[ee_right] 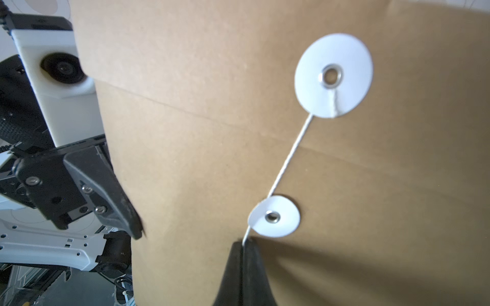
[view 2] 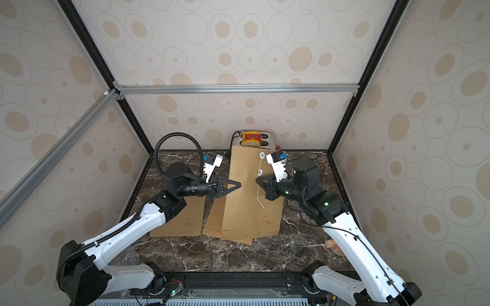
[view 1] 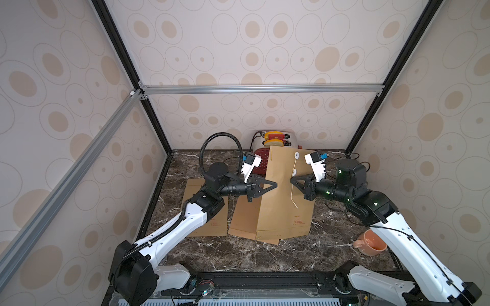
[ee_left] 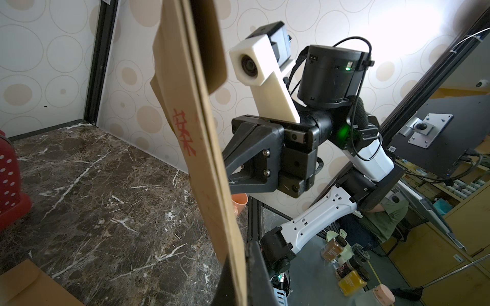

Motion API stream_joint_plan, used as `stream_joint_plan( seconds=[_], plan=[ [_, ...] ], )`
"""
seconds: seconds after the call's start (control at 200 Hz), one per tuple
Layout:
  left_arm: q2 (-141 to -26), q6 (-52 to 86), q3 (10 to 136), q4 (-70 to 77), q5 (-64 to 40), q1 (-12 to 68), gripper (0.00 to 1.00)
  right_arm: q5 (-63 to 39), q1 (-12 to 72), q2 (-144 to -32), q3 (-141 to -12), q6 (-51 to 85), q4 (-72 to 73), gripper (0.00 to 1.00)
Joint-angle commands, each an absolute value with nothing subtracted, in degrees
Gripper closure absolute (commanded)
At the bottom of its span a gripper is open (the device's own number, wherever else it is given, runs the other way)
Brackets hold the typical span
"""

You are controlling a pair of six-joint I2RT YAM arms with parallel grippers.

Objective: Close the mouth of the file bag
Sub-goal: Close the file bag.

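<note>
a flat brown paper envelope lies at 9 o'clock on the dark marble table. the left gripper is clamped on the 9 o'clock edge of the brown kraft paper file bag, held roughly upright over mid-table. its thin white string runs from the upper white round disc past the lower disc into the right gripper, pinched tight on it. a peach ceramic cup sits at 4 o'clock.
</note>
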State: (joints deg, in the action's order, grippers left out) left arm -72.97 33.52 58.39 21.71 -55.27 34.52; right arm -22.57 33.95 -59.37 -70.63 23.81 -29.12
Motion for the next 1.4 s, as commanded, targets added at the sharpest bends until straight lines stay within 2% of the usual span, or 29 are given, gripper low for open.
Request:
stream_joint_plan(
  seconds=[0.0,0.316,1.017,1.397],
  plan=[
    [-71.37,33.69,59.64,26.45,-54.32,34.59,1.00,-23.82,34.42,-58.28,-69.61,23.99,-31.62,1.00],
    [-71.29,33.66,59.68,26.43,-54.49,34.63,1.00,-24.09,34.37,-57.49,-68.40,23.39,-31.92,0.97],
    [-71.45,33.49,59.77,26.46,-54.93,34.89,1.00,-17.94,34.43,-56.47,-68.55,19.52,-38.13,1.00],
    [-71.63,33.41,59.85,26.46,-55.19,35.07,1.00,-21.16,34.40,-55.04,-67.25,20.58,-36.06,1.00]
  ],
)
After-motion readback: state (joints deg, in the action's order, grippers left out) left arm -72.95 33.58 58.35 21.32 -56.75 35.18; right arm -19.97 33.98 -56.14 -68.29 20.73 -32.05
